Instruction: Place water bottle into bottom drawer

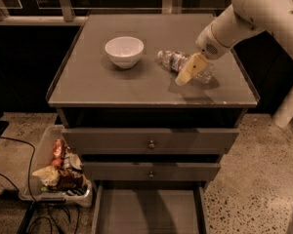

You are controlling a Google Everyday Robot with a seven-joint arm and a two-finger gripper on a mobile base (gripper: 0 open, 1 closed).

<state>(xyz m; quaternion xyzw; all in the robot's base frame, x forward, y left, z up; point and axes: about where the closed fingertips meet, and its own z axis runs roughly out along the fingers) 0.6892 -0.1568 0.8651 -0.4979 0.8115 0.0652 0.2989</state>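
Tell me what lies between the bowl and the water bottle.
Camera view: only bare cabinet top separates the white bowl from the water bottle. The gripper is over the bottle's body.

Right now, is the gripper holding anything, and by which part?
It cannot be told. The gripper is over the base half of the water bottle, away from its cap; the bottle lies on its side on the cabinet top.

On the grey tabletop (112,89) the water bottle (172,61) lies on its side (white cap pointing toward the white bowl (124,50) nearby), with the robot's hand (185,74) low over the bottle's base end, while the bottom drawer (149,211) stands pulled open below two knobbed upper drawers (150,140).
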